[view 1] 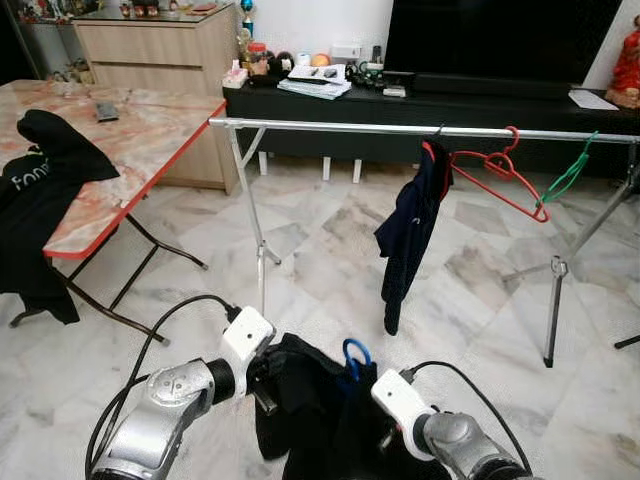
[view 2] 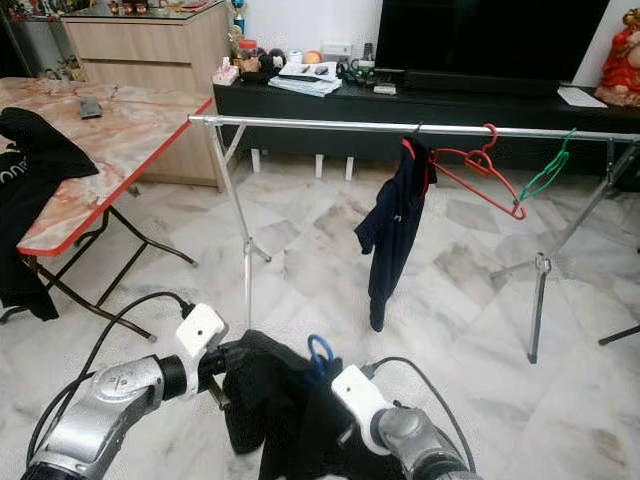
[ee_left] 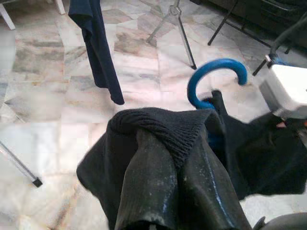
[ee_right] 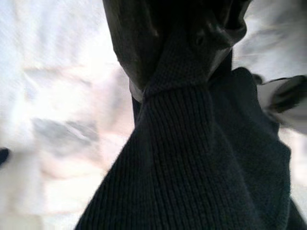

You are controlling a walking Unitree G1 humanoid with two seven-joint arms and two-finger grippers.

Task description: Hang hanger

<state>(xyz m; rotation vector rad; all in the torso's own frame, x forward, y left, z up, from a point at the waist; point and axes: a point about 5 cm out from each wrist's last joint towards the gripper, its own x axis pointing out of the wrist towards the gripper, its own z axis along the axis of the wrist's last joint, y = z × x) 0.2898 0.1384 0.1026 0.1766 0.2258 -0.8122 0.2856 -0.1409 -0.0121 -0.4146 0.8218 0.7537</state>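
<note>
A black knit garment (view 1: 312,405) on a blue hanger, whose hook (view 1: 355,356) sticks up, is held low in front of me between both arms. My left gripper (ee_left: 163,139) is shut on the garment's ribbed collar (ee_left: 160,122), well to the left of the blue hook (ee_left: 213,76). My right gripper (ee_right: 180,72) is shut on the knit fabric (ee_right: 192,158) on the other side; in the head view its fingers are buried in the cloth. Ahead stands the silver clothes rail (view 1: 400,129), above and beyond the garment.
On the rail hang a navy garment (view 1: 410,235), a red hanger (view 1: 497,177) and a green hanger (view 1: 567,172). The rack legs (view 1: 262,250) stand on marble floor. A folding table (view 1: 130,150) with a black shirt (view 1: 40,190) is at the left; a TV console (view 1: 450,98) is behind.
</note>
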